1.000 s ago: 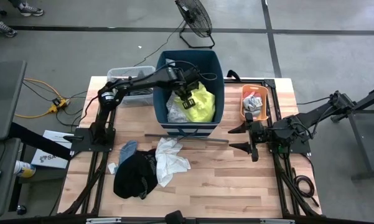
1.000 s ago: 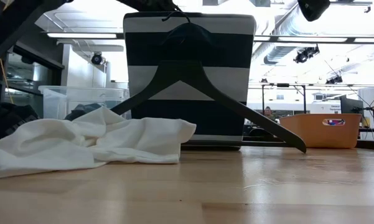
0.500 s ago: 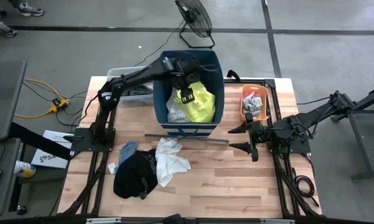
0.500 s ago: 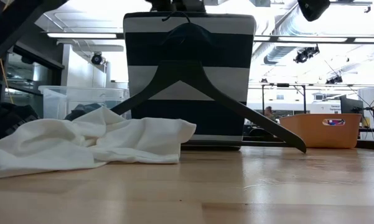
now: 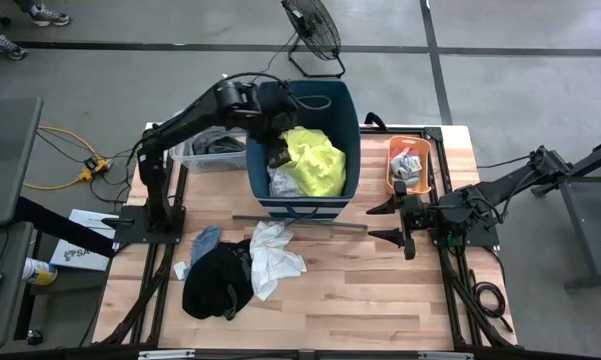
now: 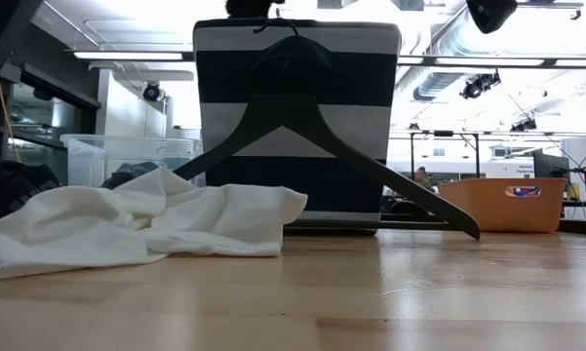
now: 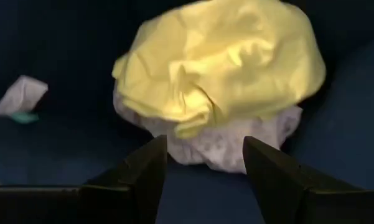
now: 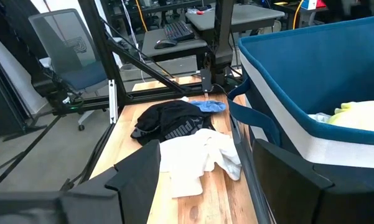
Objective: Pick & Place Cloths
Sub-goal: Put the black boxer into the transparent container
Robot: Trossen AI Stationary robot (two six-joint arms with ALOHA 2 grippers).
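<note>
Cloths: yellow shirt sits in the blue bin at the tabletop's far edge, on a white garment. Left gripper hovers over the bin's left side, fingers apart, empty. White cloth and black clothes lie near the tabletop's front-left corner, probably closer to the left arm. Right gripper, fingers wide, waits by the right edge.

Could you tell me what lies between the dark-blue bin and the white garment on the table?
A dark clothes hanger leans against the dark-blue bin just behind the white garment; the low view shows it best, and the high view shows it as a thin bar.
</note>
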